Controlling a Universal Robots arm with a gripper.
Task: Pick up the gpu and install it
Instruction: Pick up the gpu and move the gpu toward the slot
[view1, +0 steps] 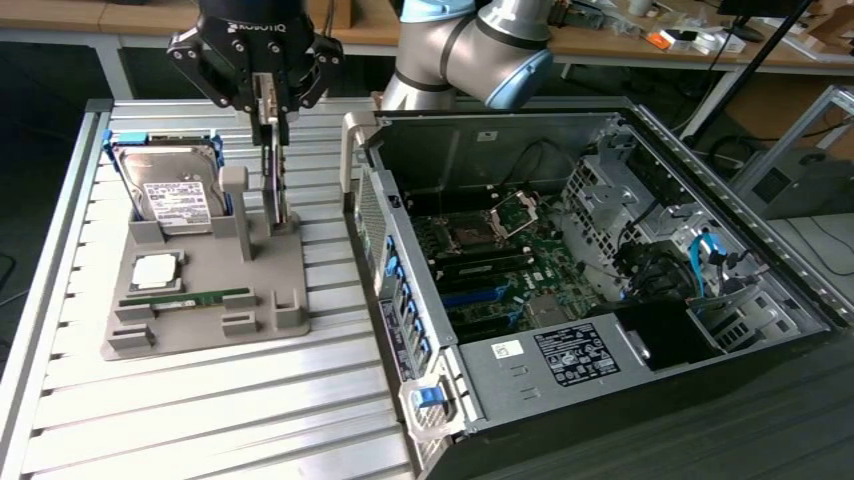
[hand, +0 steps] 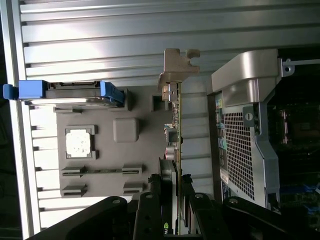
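1. End effector (view1: 271, 116) (hand: 177, 178): black, "ROBOTIQ" printed on its body. Fingers are narrow and clamped on the top edge of the gpu (view1: 276, 180) (hand: 176, 120), one on each side.
2. Gpu: thin dark card, upright and edge-on, hanging straight down from the end effector. Its lower end is at the slot posts of the holder (view1: 200, 325) (hand: 105, 150); can't tell if it is seated or just clear. In the wrist view the silvery bracket is at the end far from the fingers. No writing on the card can be read.
3. Holder: gray moulded tray under the end effector, lying on the slatted metal table (view1: 200, 420) (hand: 100, 40).
4. Hard drive (view1: 174, 190) (hand: 70, 91): just beside the end effector, on the exterior view's left, propped in the holder with blue rails. It has a white label; the text is too small to read.
5. Cpu (view1: 156, 268) (hand: 79, 142): flat in the holder, lower down and on the hard drive's side of the end effector.
6. Ram (view1: 187, 297) (hand: 100, 170): green stick standing on its long edge next to the cpu.
7. Case (view1: 601, 150) (hand: 245, 140): open pc on the exterior view's right of the end effector, motherboard exposed. It has a black sticker and a small white one; neither is readable.
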